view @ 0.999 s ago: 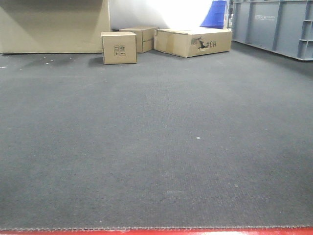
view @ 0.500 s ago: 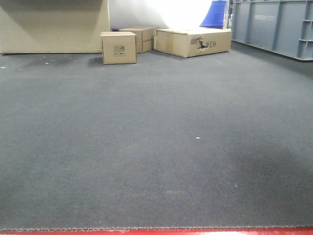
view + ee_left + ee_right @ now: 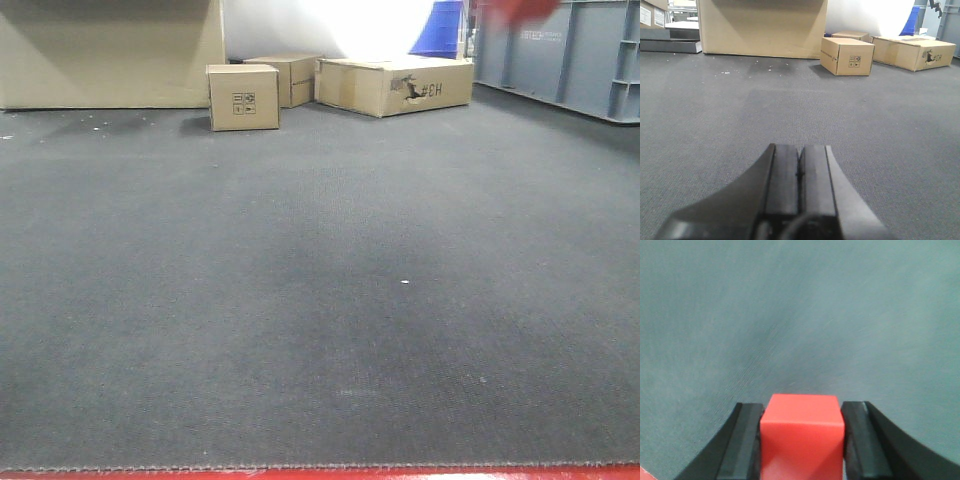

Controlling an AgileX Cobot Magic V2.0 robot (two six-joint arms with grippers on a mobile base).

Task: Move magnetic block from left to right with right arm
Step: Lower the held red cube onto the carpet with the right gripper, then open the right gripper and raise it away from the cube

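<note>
Newly arrived since half a second ago, a blurred red shape (image 3: 515, 8) shows at the top edge of the front view, and the shadow on the dark grey carpet (image 3: 320, 330) has shifted leftward. Right gripper (image 3: 802, 440) clamps the small bright-red cube (image 3: 802, 432) between its black fingers (image 3: 745, 440), above the carpet. Left gripper (image 3: 799, 170) has its pads pressed together, holding nothing, pointing toward the large tan cardboard box (image 3: 847, 56)

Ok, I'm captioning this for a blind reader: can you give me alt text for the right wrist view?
A bright red magnetic block sits clamped in the right gripper, a black finger pressed against each side. Beyond it, blurred grey carpet fills the frame.
</note>
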